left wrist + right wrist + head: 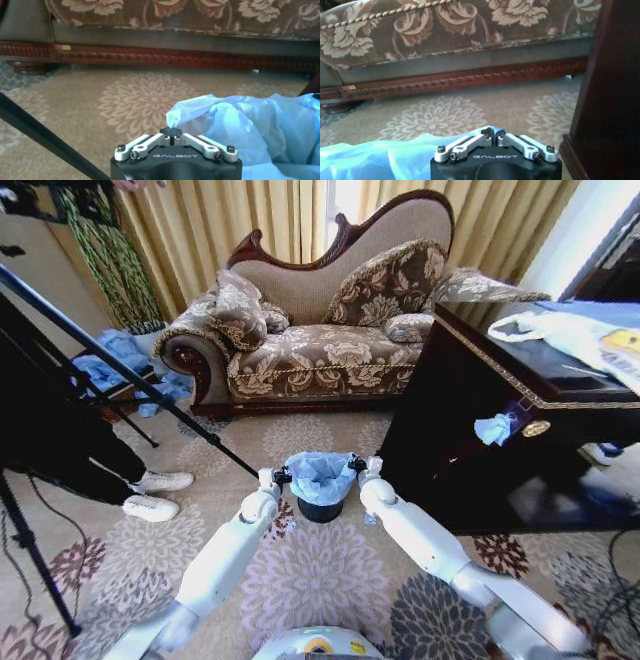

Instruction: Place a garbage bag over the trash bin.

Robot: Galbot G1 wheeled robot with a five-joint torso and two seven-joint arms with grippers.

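Both grippers sit at lower centre of the head frame: my left gripper (282,476) and right gripper (358,465) flank the garbage bag (319,477), each with fingertips pressed together, apparently pinching its rim film. That thin, crinkly pale-blue film is spread over the mouth of the trash bin (320,509), whose smooth black round wall shows below. Judgement: seating stage; next I must draw the rim down evenly around the bin without tearing. Patterned carpet (330,580) lies underneath.
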